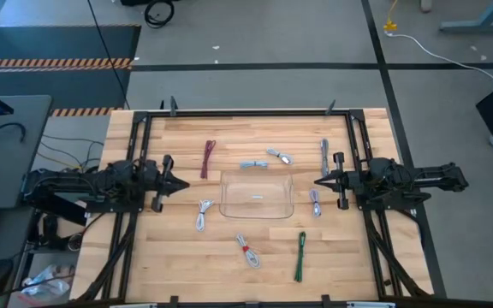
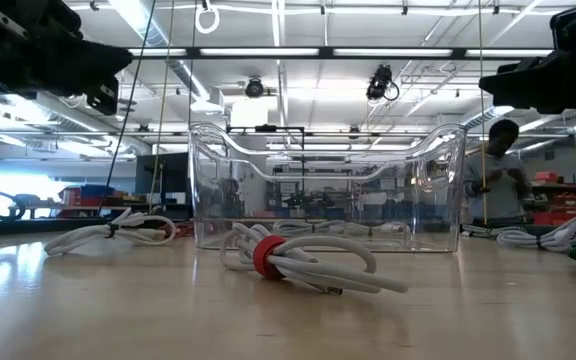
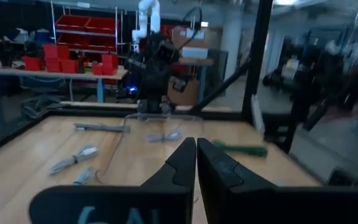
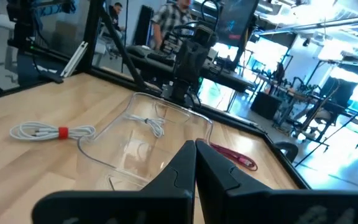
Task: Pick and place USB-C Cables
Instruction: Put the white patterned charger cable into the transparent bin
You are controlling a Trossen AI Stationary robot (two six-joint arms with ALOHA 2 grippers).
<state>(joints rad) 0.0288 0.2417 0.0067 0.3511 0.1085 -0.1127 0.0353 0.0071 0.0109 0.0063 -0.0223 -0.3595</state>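
Several small bundled cables lie flat on the wooden table around a clear tray (image 1: 257,195). They are dark red (image 1: 208,158), grey-blue (image 1: 252,164), silver (image 1: 280,156), grey (image 1: 324,156), white (image 1: 204,215), white with a red tie (image 1: 247,250), green (image 1: 300,256) and one more pale cable (image 1: 315,203). My left gripper (image 1: 182,181) hovers left of the tray, shut and holding nothing. My right gripper (image 1: 319,181) hovers right of the tray, shut and holding nothing, above the pale cable. The low view shows the red-tied cable (image 2: 268,257) in front of the tray (image 2: 323,190).
A black frame (image 1: 246,112) runs along the table's far edge and both sides. Bare wood lies between the tray and the near edge, apart from the red-tied and green cables. A person (image 2: 498,170) stands in the room beyond the table.
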